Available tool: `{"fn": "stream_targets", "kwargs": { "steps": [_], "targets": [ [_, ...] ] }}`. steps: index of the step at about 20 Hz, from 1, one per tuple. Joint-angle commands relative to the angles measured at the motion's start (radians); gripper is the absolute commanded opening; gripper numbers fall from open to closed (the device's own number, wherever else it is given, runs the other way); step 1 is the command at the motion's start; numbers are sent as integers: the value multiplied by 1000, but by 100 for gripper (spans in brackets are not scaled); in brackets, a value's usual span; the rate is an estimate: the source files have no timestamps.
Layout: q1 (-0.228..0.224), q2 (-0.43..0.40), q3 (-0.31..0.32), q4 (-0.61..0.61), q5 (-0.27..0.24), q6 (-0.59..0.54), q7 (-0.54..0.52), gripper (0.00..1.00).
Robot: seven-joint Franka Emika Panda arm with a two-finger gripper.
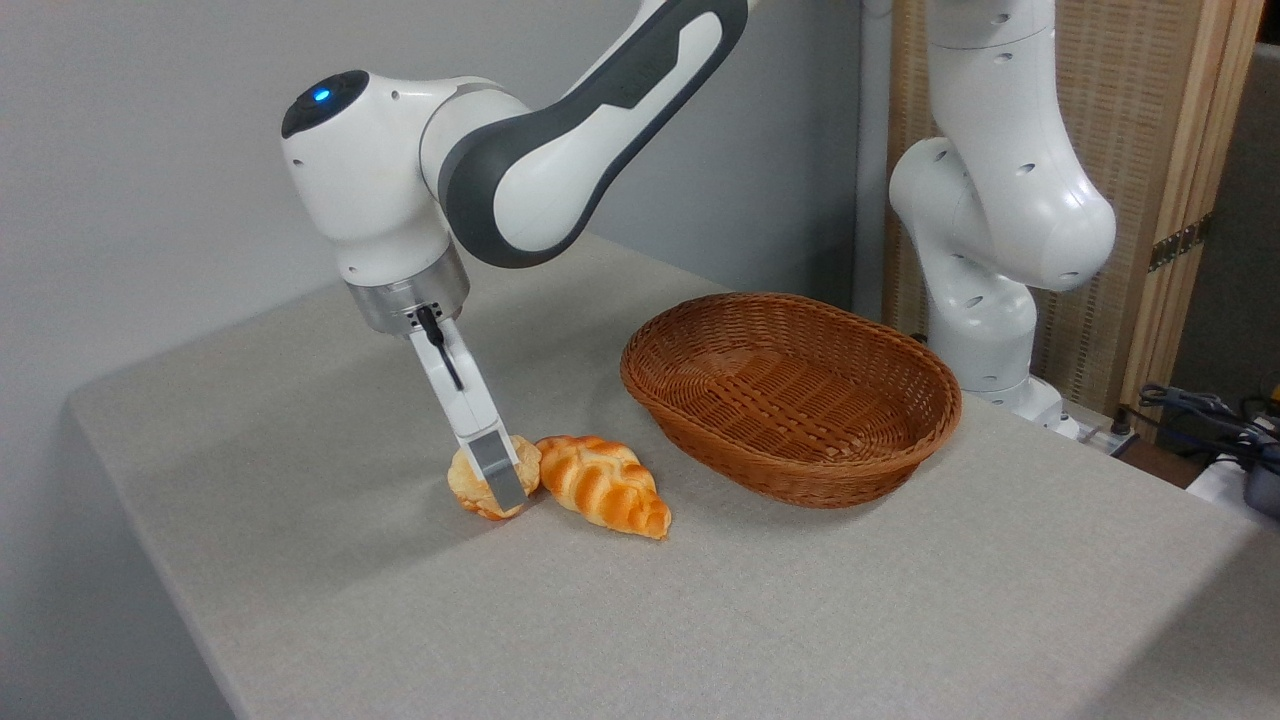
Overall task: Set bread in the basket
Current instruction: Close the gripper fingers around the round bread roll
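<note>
The end effector [497, 485] straddles the bread [470, 484] for pickup; grip state cannot be determined. The basket [790, 395] stands empty nearby.

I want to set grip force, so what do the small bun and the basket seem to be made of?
Bun: probably soft foam, matte, with a painted-looking orange base; hard to confirm. Basket: reddish-brown woven wicker with a slight sheen, its strands plainly visible.

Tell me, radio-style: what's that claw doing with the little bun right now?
Gripper down on the bun, grip state cannot be determined. Bun on the table. Basket empty. Braided roll lies between bun and basket.
</note>
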Motion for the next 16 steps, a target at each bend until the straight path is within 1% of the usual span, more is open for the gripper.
{"fn": "stream_targets", "kwargs": {
  "steps": [1,2,3,4,11,13,16],
  "targets": [
    [-4,3,6,5,-4,14,68,76],
    [-4,0,6,6,-6,14,64,64],
    [-4,-1,6,6,-13,14,64,55],
    [-4,-1,6,6,-16,14,64,53],
    [-1,-8,11,9,-21,3,63,53],
    [-1,-8,17,19,-51,5,63,53],
    [1,-9,18,20,-58,3,63,53]
  ]
}}
